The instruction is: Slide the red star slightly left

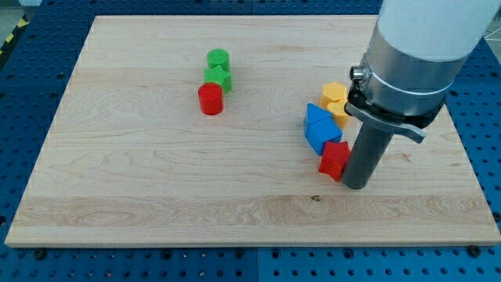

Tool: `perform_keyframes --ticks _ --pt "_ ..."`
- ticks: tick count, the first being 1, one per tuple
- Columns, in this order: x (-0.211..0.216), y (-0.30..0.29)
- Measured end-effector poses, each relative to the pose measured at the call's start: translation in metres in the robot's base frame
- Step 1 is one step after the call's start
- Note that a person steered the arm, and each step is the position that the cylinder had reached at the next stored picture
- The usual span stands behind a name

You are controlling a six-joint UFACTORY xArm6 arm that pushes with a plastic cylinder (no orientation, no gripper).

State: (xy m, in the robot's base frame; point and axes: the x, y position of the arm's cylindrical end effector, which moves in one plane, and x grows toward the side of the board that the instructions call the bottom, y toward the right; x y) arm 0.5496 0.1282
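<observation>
The red star (334, 160) lies on the wooden board (156, 180) at the view's right, just below two blue blocks (320, 125). My tip (356, 185) is the lower end of the dark rod and stands right beside the red star, on its right and slightly below, touching or nearly touching it. The arm's wide grey body hides the board above and right of the rod.
Yellow blocks (335, 99) sit above the blue ones, partly hidden by the arm. Near the view's top centre a green cylinder (218, 59), a green star (218, 77) and a red cylinder (210, 99) stand in a tight column. The board's right edge is close.
</observation>
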Motion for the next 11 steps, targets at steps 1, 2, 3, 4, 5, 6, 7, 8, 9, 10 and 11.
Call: perform_keyframes --ticks 1,2,3,4,5,6,7,8,9,10,11 --pt "0.000 0.000" --pt "0.004 0.024" --pt "0.005 0.063" --pt "-0.002 0.063" --pt "-0.035 0.058" --pt "-0.035 0.049" --pt "-0.033 0.031" --pt "-0.030 0.003" --pt "-0.030 -0.019" --pt "-0.030 -0.042" --pt "-0.029 -0.067"
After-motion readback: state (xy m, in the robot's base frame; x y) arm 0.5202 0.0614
